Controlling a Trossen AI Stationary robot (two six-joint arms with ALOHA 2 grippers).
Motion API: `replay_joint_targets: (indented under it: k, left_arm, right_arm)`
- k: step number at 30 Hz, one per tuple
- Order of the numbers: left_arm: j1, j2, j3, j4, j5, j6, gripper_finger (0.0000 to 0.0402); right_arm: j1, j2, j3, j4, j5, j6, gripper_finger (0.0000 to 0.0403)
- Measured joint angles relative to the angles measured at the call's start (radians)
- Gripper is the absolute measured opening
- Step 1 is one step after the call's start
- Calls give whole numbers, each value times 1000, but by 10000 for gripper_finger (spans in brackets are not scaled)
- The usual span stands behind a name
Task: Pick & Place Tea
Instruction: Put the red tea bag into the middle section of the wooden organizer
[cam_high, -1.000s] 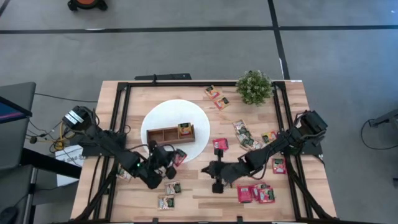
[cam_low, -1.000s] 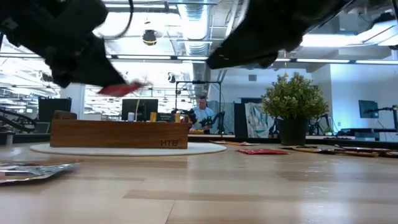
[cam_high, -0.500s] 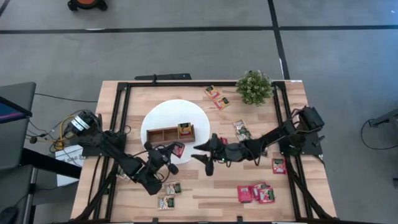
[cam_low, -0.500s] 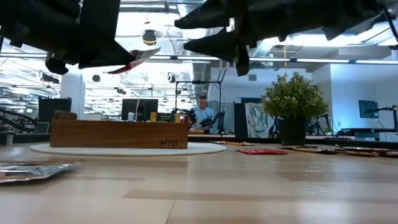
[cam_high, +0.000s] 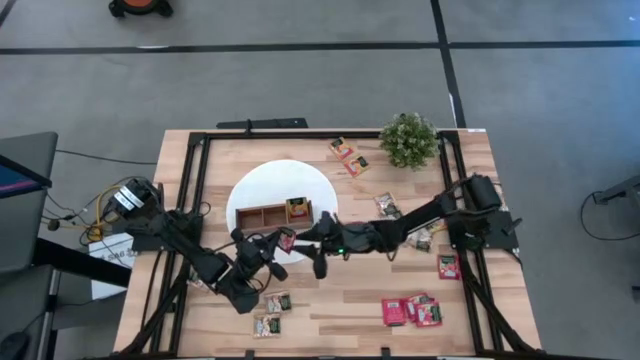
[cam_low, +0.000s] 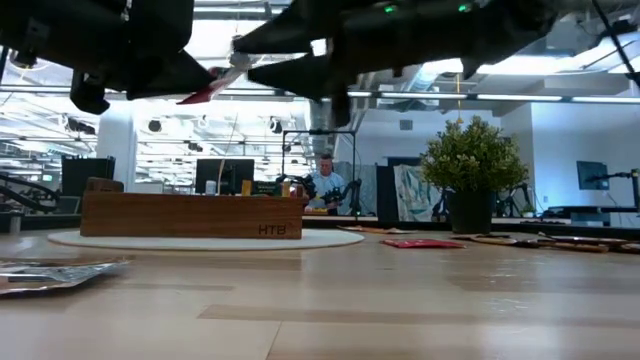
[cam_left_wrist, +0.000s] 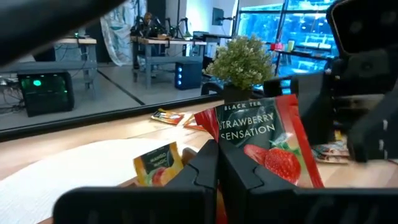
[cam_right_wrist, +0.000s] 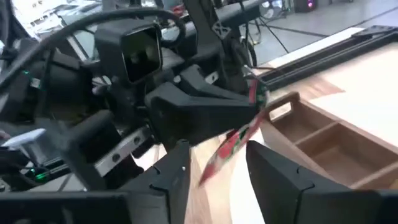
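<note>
High view: left gripper (cam_high: 281, 243) sat mid-air just off white disc (cam_high: 262, 190) edge, fingers clamped on red tea sachet (cam_high: 286, 241). Left wrist view: sachet label read "Strawberry Sensation", pinched upright between dark fingers (cam_left_wrist: 205, 171). Right gripper (cam_high: 312, 240) reached across tabletop (cam_high: 330, 300), fingers spread apart either side of same sachet, not touching it. Wooden tray (cam_high: 274, 215) on disc, orange-yellow sachet (cam_high: 298, 209) in its right compartment. Other sachets scattered on tabletop, near potted plant (cam_high: 408, 139).
</note>
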Motion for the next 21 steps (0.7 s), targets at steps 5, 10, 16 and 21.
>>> replay_joint_targets:
  k: [5,10,16,21]
  left_arm:
    - [-4,0,0,1,11,6,0]
    - [-20,0,0,3,21,86,0]
    - [-56,-30,0,9,103,269,17]
    - [-75,-136,1,9,262,369,74]
  right_arm:
    - [3,84,70,-14,6,-42,94]
    - [4,65,78,-65,6,-92,19]
    - [5,-4,77,-236,14,-126,4]
    - [12,-15,76,-332,23,-164,1]
